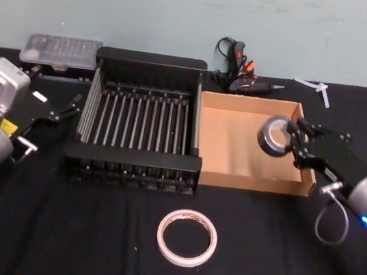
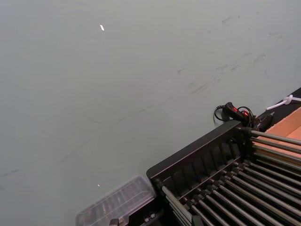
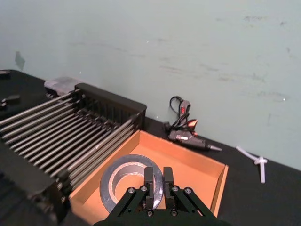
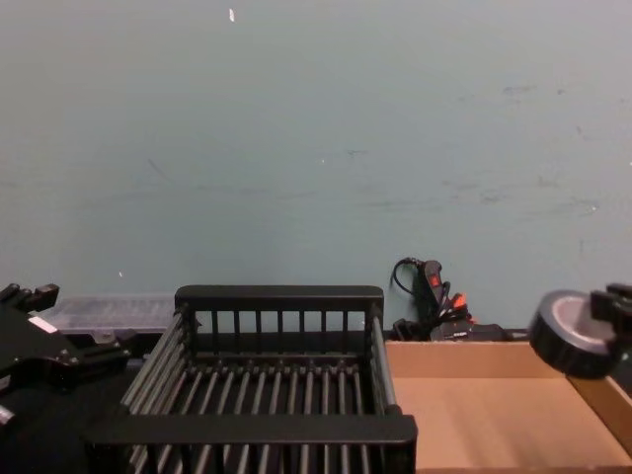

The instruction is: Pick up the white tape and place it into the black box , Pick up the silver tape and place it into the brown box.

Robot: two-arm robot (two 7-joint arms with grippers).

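- Head view: the silver tape (image 1: 278, 136) hangs at the right of the frame, held over the right-hand part of the brown box (image 1: 234, 166) and above its floor, so by my reading this roll is lifted and carried but not yet set down.
- The white tape (image 1: 186, 237) lies flat on the black cloth at lower centre, in front of the black box (image 1: 133, 171) and well apart from both grippers; that half of the job looks untouched, and nothing sits in the black box.
- The right gripper (image 1: 295, 142) comes in from the right edge and is clamped on the silver tape, one finger inside the core and one outside, pinching the roll's wall.
- Right wrist view: the same hold shows at lower centre, where the fingers (image 3: 149, 181) stand close together over the band of the silver tape (image 3: 123, 176), with the box floor visible behind and below the roll.
- Chest view: the roll (image 4: 571, 331) sits at the right edge, clearly higher than the box rim (image 4: 464, 348), so a lowering and a release seem to be what is left for it.
- The left gripper (image 1: 70, 108) waits at the left of the head view, just beside the black box's left wall, its fingers spread and holding nothing.
- A glue gun (image 1: 244, 77) and a clear case (image 1: 61, 51) lie along the far edge of the table.
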